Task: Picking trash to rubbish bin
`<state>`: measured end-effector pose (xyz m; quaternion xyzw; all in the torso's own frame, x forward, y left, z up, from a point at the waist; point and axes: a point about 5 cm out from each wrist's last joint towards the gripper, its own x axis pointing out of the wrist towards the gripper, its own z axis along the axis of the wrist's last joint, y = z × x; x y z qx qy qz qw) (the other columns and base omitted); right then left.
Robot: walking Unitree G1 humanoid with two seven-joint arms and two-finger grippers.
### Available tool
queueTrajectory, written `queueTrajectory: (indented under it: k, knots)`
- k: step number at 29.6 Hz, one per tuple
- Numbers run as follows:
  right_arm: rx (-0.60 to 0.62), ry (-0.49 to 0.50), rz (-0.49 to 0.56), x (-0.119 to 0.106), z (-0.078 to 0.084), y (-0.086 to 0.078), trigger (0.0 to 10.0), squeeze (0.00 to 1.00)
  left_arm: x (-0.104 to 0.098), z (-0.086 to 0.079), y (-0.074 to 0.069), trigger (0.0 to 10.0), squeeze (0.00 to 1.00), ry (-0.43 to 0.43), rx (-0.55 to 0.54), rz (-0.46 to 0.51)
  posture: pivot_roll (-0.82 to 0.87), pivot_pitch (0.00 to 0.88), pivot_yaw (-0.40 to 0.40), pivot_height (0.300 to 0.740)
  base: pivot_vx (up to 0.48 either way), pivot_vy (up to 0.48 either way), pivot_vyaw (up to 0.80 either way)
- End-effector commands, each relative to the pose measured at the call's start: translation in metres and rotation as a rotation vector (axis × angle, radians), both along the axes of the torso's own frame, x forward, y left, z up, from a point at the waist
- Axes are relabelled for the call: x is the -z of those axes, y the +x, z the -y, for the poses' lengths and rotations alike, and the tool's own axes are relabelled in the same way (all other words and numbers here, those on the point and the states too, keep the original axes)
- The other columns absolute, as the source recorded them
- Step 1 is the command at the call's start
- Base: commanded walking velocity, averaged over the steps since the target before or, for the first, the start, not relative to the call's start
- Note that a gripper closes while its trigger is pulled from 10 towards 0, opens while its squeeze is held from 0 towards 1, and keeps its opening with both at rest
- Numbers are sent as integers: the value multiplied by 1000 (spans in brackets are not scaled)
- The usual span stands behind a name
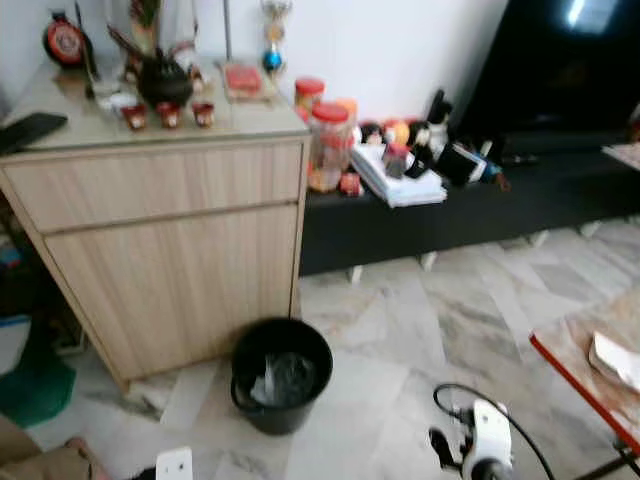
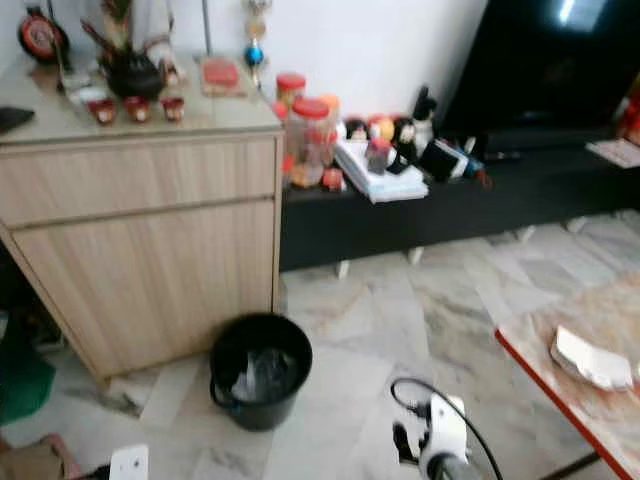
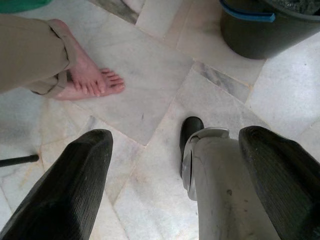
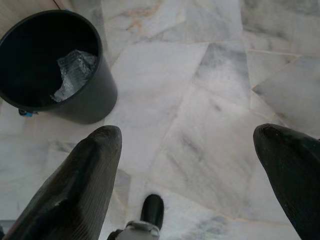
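- Marble floor [image 1: 400, 330] — black rubbish bin [image 1: 282, 374] stands on it, by the wooden cabinet's [image 1: 170, 250] front corner.
- Red-edged table [image 2: 560, 375] — crumpled white paper [image 2: 592, 361] near its left edge.

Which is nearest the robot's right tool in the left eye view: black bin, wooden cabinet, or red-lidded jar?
From the right tool, low at the frame's bottom:
1. Black bin, on the floor to its left.
2. Wooden cabinet, behind the bin, further left.
3. Red-lidded jar, on the low black shelf near the wall.
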<state>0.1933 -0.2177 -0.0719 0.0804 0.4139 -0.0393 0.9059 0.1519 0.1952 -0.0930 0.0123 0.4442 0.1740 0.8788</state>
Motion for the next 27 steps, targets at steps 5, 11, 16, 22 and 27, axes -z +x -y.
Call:
queueTrajectory:
  k: [5, 11, 16, 22, 27]
  knots:
    - [14, -6, 19, -4, 3, 6, 10000, 0, 0, 6, 3, 10000, 0, -8, 25, -10, -12, 12, -115, 740, 0, 0, 0]
    - [24, 0, 22, -4, 2, 6, 10000, 0, -1, 7, 5, 10000, 0, -15, 20, -1, -14, 23, -112, 740, 0, 0, 0]
    - [28, 5, 21, -4, 1, 8, 10000, 0, -1, 6, 7, 10000, 0, -10, 21, -1, -12, 33, -109, 740, 0, 0, 0]
    - [37, 11, 11, -3, -1, 8, 10000, 0, -2, 4, 8, 10000, 0, -2, 26, -5, -8, 40, -94, 740, 0, 0, -623]
    - [57, 25, 6, -2, -4, 7, 10000, 0, -3, 1, 9, 10000, 0, 7, 33, -4, -1, 42, -83, 740, 0, 0, -800]
